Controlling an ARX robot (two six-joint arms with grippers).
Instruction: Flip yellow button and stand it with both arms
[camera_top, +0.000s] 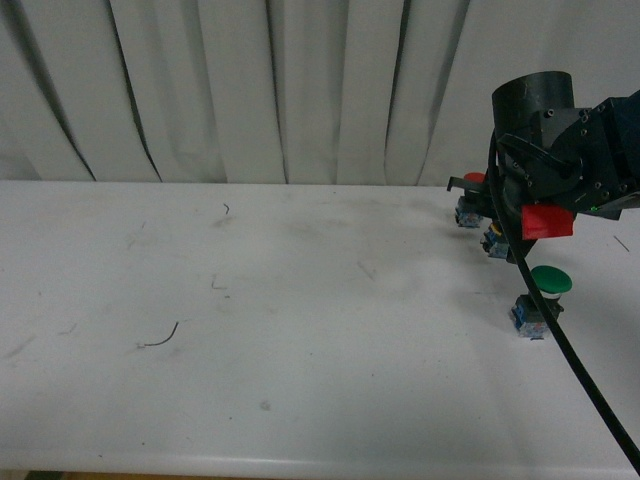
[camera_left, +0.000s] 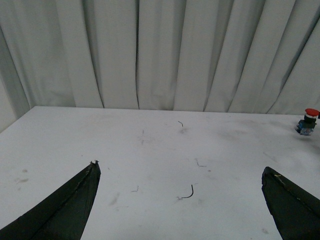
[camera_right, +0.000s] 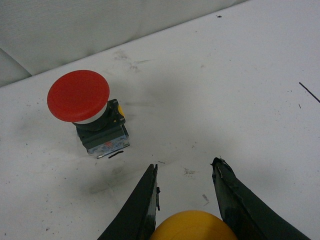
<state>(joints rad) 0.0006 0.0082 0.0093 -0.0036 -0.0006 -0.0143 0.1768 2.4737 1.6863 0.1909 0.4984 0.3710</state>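
Standing over the far right of the table (camera_top: 300, 300), the right hand (camera_right: 185, 200) has the yellow button (camera_right: 192, 226) between its fingers, cap showing; whether they actually pinch it I cannot tell. The left hand (camera_left: 180, 200) hangs wide open and empty, well to the left. Only the right wrist view shows the yellow cap clearly; from the front the arm hides most of it beside the red button (camera_top: 472, 180) and green button (camera_top: 550, 281).

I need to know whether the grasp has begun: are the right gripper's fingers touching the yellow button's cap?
Cannot tell. In the right wrist view the yellow button sits between the fingers, but frame edge hides any contact.
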